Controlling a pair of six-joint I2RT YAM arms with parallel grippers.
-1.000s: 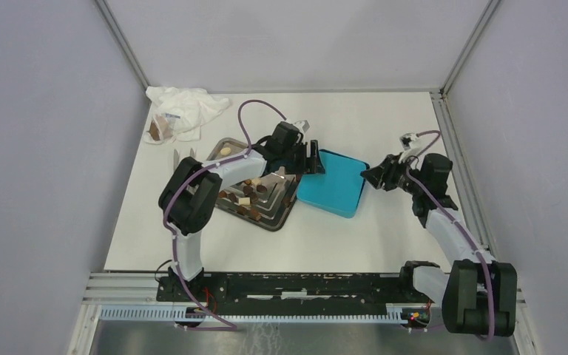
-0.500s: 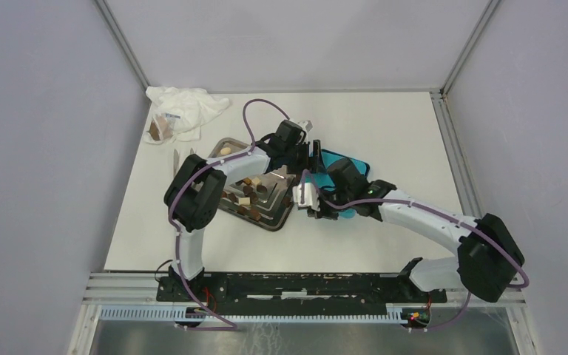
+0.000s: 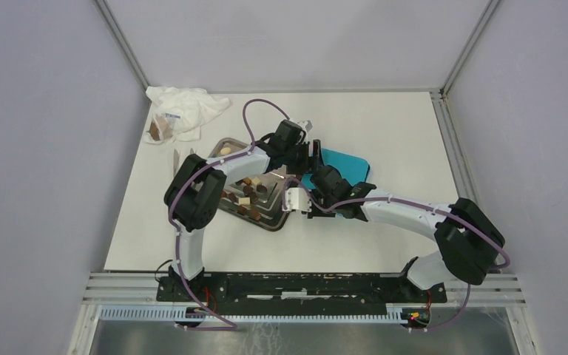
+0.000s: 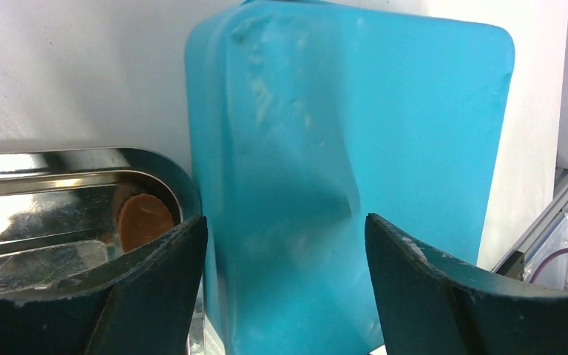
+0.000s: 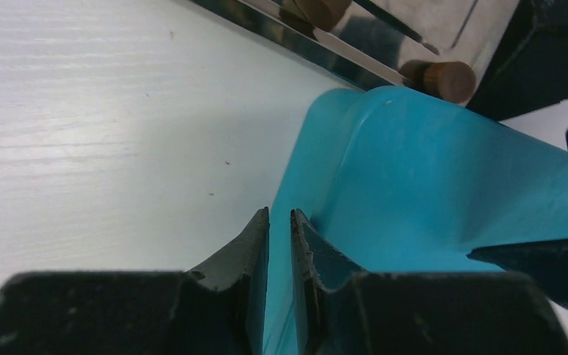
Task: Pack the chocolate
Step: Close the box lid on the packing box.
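The chocolate [image 3: 245, 194], small brown and cream pieces, lies in the steel tray [image 3: 231, 142] left of centre. One brown disc of chocolate [image 4: 145, 220] shows in the tray's corner [image 4: 59, 159]. Another disc [image 5: 447, 78] lies near the tray's edge [image 5: 444, 29]. A teal box [image 3: 347, 164] sits against the tray's right side. My left gripper [image 3: 314, 157] is open, its fingers straddling the teal box [image 4: 355, 111] without touching it. My right gripper [image 5: 279, 212] is shut on the thin edge of the teal box [image 5: 429, 170], at its near left corner [image 3: 316, 186].
A white wrinkly plastic bag [image 3: 185, 109] with a brown lump lies at the back left corner. A small metal tool [image 3: 180, 157] lies left of the tray. Aluminium rails [image 3: 455, 148] border the table on the right, and the two arms meet at the box.
My right arm swung in from the right side to the teal box and its jaws closed on the box's edge. The box now looks tilted. The left arm barely moved.
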